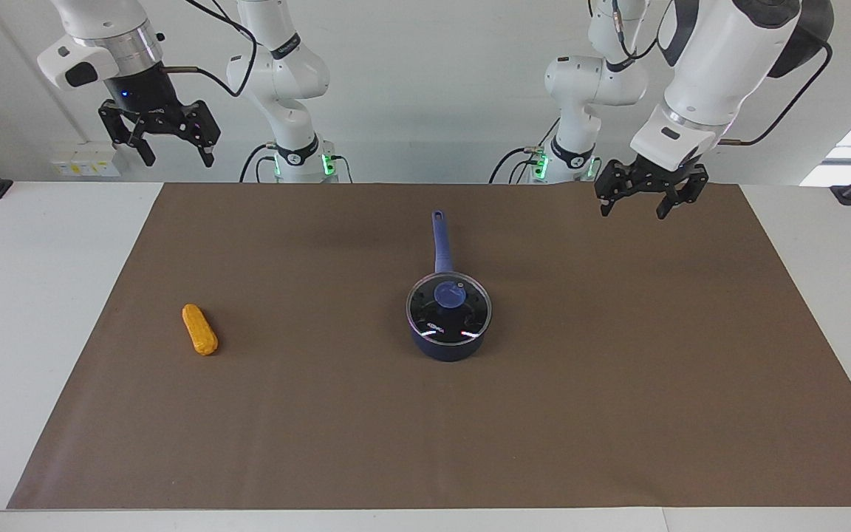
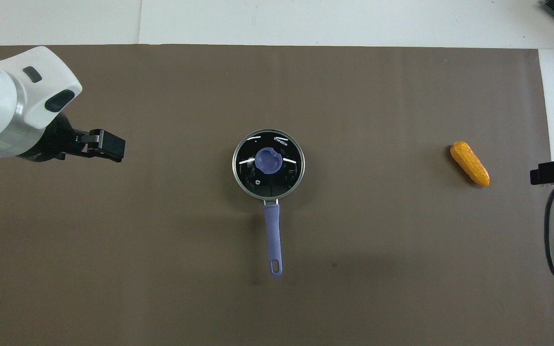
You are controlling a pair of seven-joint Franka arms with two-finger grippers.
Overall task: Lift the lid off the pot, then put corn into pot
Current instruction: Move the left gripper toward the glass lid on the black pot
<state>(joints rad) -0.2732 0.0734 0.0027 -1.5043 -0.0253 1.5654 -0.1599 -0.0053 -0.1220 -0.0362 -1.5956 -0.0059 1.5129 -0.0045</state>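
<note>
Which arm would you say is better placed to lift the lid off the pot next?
Probably the left. Its gripper hangs open over the mat toward the pot, while the right gripper waits near its base. The lid is on.

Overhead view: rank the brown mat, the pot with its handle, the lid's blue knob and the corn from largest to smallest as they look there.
1. brown mat, by far the largest.
2. pot, counting its long handle.
3. corn.
4. knob on the lid, the smallest.
</note>
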